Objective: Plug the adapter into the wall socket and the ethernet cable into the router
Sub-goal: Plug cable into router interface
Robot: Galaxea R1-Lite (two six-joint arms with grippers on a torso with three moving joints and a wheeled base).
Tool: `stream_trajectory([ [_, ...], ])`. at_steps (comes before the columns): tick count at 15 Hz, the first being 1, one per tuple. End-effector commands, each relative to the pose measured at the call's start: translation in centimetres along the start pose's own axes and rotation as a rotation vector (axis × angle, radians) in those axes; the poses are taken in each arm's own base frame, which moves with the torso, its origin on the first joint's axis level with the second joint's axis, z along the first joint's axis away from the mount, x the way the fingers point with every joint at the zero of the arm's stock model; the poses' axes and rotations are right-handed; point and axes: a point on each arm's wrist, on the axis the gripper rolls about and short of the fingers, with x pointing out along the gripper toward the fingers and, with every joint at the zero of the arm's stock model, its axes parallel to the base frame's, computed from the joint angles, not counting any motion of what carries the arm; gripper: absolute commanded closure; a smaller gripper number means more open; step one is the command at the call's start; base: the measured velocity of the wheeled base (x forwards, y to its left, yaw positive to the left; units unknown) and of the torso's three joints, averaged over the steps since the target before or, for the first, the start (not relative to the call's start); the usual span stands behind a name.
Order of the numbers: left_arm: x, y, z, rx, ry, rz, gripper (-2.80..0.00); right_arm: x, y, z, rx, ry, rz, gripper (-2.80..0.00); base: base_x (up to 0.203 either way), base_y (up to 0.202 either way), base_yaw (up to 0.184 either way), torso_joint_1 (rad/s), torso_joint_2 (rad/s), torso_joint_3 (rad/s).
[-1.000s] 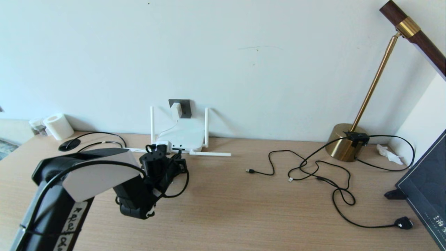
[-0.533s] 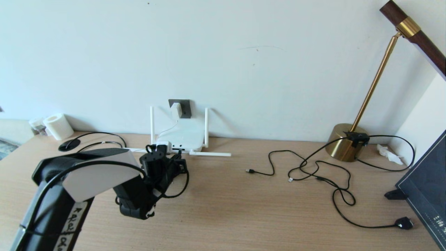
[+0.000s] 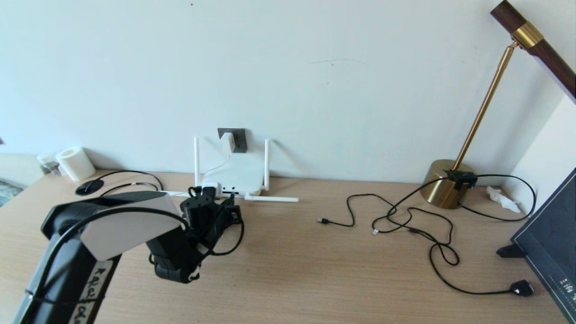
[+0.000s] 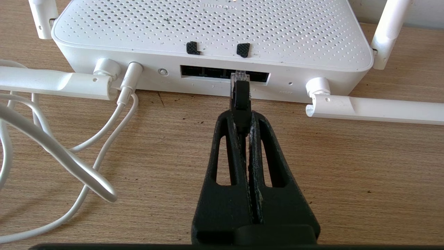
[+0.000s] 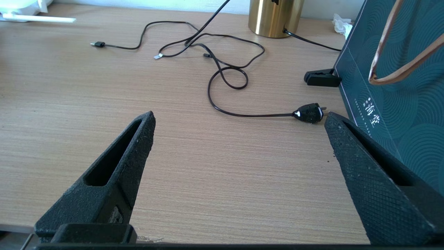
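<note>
- Ethernet cable point(image 4: 240, 99): black boot clamped between left gripper point(image 4: 243, 121) fingers point(image 4: 225, 139), clear plug tip poking out ahead of fingertips, at the mouth of the router point(image 4: 211, 31) port row; seated or not, cannot tell.
- Router: flat on desk point(image 3: 292, 261) against the wall, directly ahead of left fingers.
- Adapter point(image 3: 228, 141): sitting in wall socket point(image 3: 239, 138) above router, thin white cord point(image 4: 69, 156) trailing down to router.
- Right gripper point(image 5: 239, 121): fingers spread wide, nothing between them, over bare desk, well apart from router.
</note>
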Motion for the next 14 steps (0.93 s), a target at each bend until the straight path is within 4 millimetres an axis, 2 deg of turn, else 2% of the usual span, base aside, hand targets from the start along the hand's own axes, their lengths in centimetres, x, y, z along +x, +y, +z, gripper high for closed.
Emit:
stream_trajectory([
  [1,-0.03,-0.06,0.15,-0.002,-0.009,0.000,0.00,0.01,0.00,0.00,0.000,0.002,0.001,-2.80,0.000,0.000,0.000,0.000,0.00,0.000],
  [14,-0.35,-0.06,-0.07,0.000,0.002,-0.001,0.00,0.01,0.00,0.00,0.000,0.002,0.001,-2.80,0.000,0.000,0.000,0.000,0.00,0.000],
])
